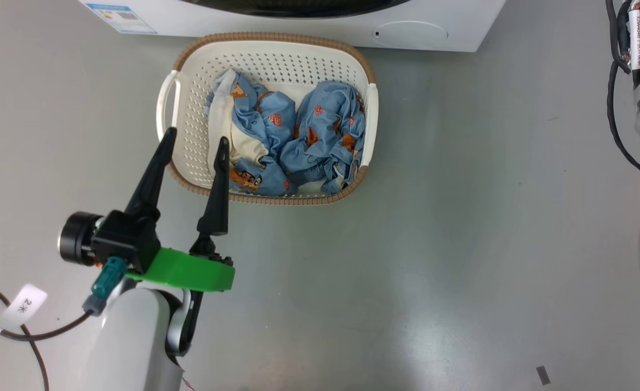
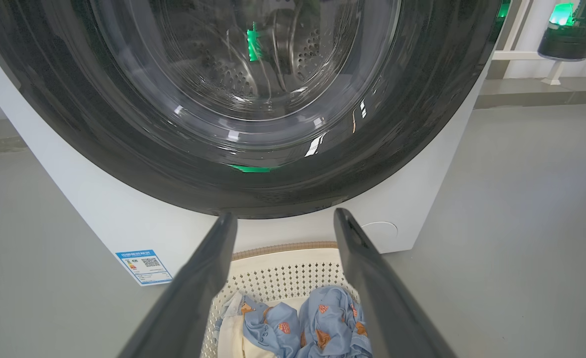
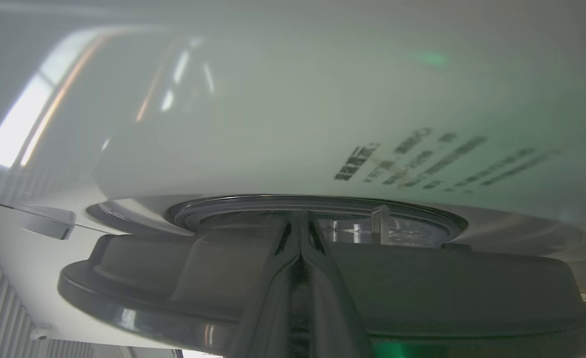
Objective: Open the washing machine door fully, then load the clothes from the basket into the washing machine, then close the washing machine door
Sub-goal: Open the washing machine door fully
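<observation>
Left claw (image 1: pixel 196 136) is held spread over the basket (image 1: pixel 276 37), right claw (image 3: pixel 300 221) is pressed together at the slightly open door (image 2: pixel 124 149), and all clothes (image 1: pixel 320 130) are seen in the basket by the washer (image 2: pixel 99 209); every step is judged outstanding.

Prob. robot test lab. Bare grey floor (image 1: pixel 461 244), washing machine (image 2: pixel 124 214) on it; green-lit device (image 2: pixel 569 37) in bkgd.

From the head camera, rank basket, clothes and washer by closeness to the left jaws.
1. Basket: its left wall lies under the left gripper.
2. Clothes: just right, inside the basket.
3. Washer: beyond the basket, at the top.
</observation>
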Robot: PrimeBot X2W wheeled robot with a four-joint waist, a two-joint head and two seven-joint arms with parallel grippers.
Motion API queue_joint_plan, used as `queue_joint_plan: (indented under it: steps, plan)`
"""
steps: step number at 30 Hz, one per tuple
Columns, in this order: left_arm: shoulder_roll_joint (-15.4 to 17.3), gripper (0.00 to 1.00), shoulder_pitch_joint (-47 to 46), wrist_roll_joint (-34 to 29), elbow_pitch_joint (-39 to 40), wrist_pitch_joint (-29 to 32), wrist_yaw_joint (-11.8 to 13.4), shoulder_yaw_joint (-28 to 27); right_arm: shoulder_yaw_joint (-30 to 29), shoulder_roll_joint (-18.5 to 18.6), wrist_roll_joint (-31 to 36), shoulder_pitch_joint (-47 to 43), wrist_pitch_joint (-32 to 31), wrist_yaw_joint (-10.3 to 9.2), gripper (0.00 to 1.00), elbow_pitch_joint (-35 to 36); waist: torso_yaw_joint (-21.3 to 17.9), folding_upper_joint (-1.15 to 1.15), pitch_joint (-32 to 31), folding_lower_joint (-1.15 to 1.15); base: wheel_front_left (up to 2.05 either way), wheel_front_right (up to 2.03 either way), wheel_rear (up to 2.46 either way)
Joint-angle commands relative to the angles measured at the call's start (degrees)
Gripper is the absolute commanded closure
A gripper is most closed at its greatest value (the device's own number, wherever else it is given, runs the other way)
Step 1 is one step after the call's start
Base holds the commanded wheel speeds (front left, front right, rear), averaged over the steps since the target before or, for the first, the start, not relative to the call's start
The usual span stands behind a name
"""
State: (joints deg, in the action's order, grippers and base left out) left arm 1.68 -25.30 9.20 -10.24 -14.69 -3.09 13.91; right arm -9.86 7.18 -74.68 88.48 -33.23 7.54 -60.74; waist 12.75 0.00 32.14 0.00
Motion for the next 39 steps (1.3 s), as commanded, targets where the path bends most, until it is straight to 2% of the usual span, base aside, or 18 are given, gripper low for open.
queue_joint_plan:
  steps: [1,17,39]
  plan:
    - [1.20,0.00,-0.88,0.07,1.11,-0.30,0.66,-1.61,0.57,-1.57,0.53,2.05,-0.80,-0.05,1.00,0.99,-0.07,0.00,0.06,0.00,0.00,0.00,0.00]
    - [1.20,0.00,-1.02,-0.19,0.46,-0.30,1.14,-1.30,2.17,-2.24,0.61,-1.58,-6.20,-0.05,1.00,4.28,-0.75,0.00,-0.15,0.00,0.00,0.00,0.00]
    - [1.20,0.00,0.73,-0.82,-0.26,-0.31,1.60,-1.42,3.89,-4.04,-2.58,-18.68,-13.29,-0.05,1.00,21.55,-2.12,0.00,-3.80,0.00,0.00,0.00,0.00]
